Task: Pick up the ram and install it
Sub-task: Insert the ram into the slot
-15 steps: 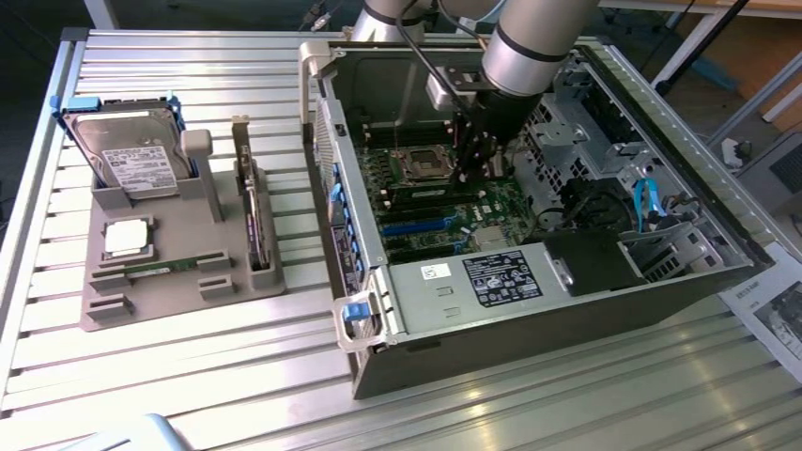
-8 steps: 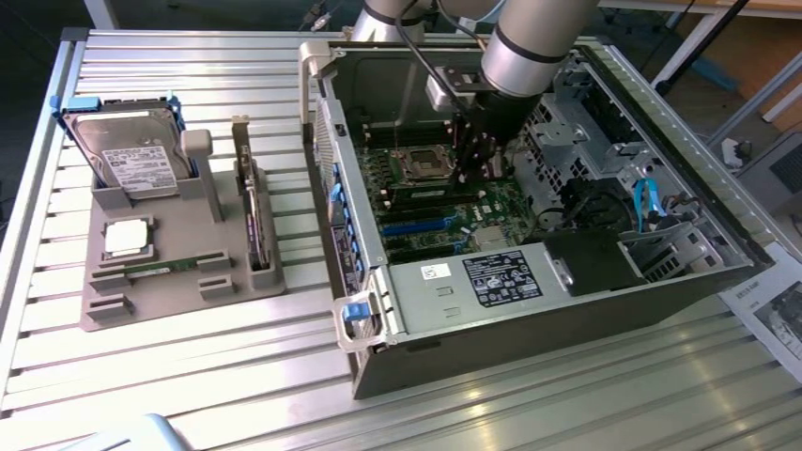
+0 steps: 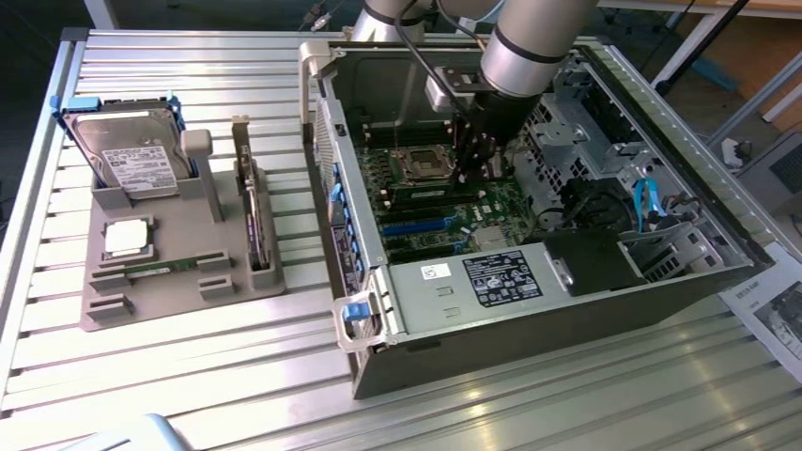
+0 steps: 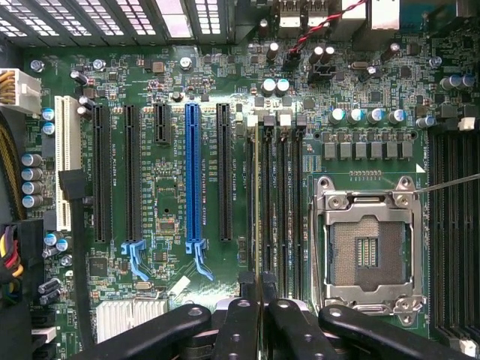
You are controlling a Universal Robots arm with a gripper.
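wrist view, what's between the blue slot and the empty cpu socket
One black expansion slot, then the bank of memory slots, lie between the blue slot and the cpu socket in the wrist view.

Two cameras, one motherboard.
The exterior camera stood high outside the open computer case, well back from the motherboard and angled down onto it. The wrist camera hung close above the motherboard, facing it squarely past the gripper. Both caught its processor socket.
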